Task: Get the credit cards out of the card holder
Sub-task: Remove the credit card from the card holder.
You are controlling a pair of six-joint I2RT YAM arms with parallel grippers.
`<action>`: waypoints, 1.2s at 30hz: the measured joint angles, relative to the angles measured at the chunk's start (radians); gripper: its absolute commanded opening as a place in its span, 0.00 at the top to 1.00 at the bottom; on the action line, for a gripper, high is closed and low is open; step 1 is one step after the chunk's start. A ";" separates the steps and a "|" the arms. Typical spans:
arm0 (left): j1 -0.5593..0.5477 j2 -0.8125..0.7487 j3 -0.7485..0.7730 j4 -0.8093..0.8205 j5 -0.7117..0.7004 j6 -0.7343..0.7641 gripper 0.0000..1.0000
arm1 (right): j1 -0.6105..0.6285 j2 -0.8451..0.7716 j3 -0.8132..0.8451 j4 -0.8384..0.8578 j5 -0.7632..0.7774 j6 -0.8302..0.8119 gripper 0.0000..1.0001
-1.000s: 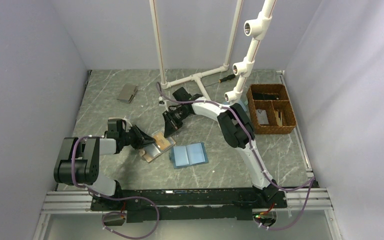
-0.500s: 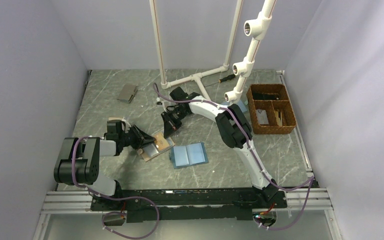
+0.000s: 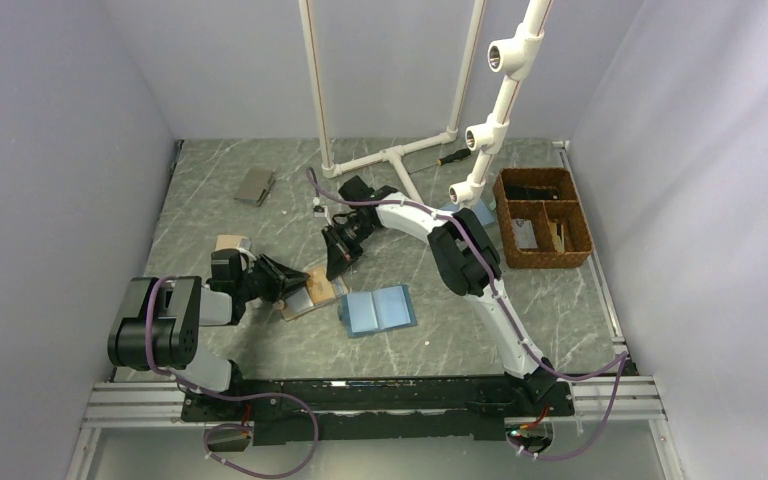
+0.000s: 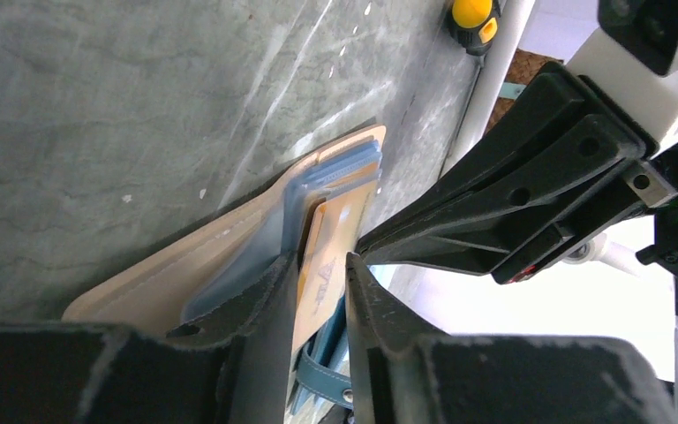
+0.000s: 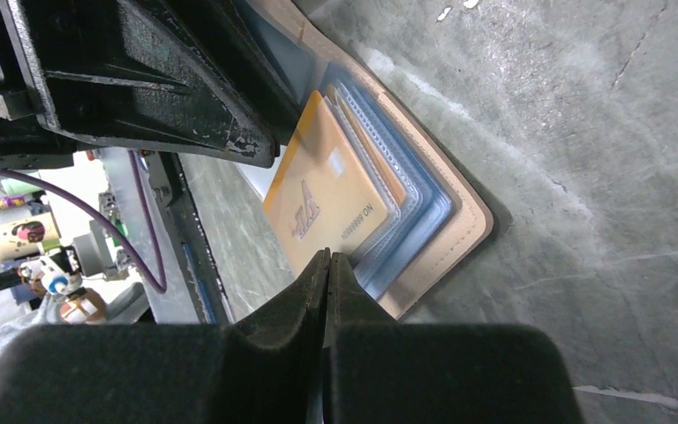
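The tan card holder (image 3: 312,293) lies open left of the table's middle, its blue-grey panels (image 5: 424,208) fanned out. An orange credit card (image 5: 327,185) sticks out of one pocket. My right gripper (image 5: 328,254) is shut, its tips meeting on the card's far right corner. It reaches the holder from the far side (image 3: 336,262). My left gripper (image 4: 320,258) comes in from the left (image 3: 288,283). It is open, with the same card (image 4: 328,238) standing loose between its fingers and one finger over the holder's panel (image 4: 229,256).
An all light-blue bifold (image 3: 378,310) lies open just right of the holder. A small grey wallet (image 3: 255,186) sits at the far left. A wicker basket (image 3: 543,215) stands at the right, and a white pipe frame (image 3: 400,155) stands behind the right arm.
My right gripper's jaws have closed at the card. My left gripper's jaws have widened, and the left gripper has turned slightly.
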 measured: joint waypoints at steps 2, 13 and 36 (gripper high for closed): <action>0.000 0.000 -0.004 0.016 0.001 -0.014 0.68 | 0.000 0.002 0.000 0.000 -0.003 0.008 1.00; -0.002 0.023 0.017 -0.010 0.010 0.077 0.72 | 0.000 0.009 0.000 0.001 -0.019 0.029 1.00; -0.063 -0.102 0.098 -0.310 -0.055 0.279 1.00 | 0.000 0.024 0.000 0.017 -0.061 0.039 1.00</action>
